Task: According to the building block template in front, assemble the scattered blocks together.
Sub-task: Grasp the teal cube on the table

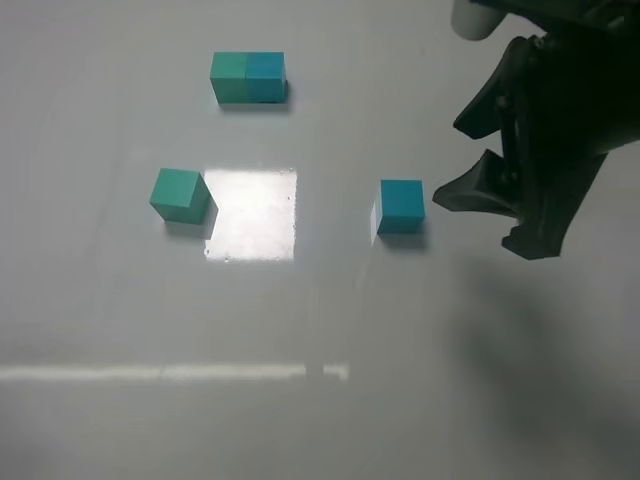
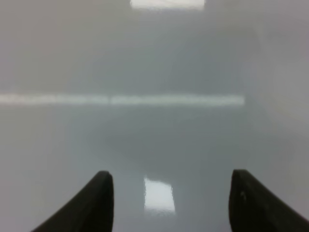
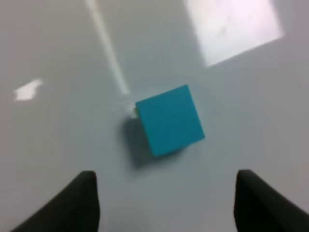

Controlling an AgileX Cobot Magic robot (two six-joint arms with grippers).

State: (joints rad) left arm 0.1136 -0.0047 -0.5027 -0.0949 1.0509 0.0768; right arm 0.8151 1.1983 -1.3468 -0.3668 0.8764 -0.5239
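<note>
With jaws spread wide and empty, the right gripper hangs just beside the cyan-blue cube, well apart from the teal-green cube; the blue one looks skewed to the fingers in the blurry wrist view, so square up before closing.

The left gripper hangs over the glossy grey bench, its two dark fingers spread wide apart. A small bright reflection lies between them; beyond it, a pale stripe of light crosses the blurred surface.
</note>
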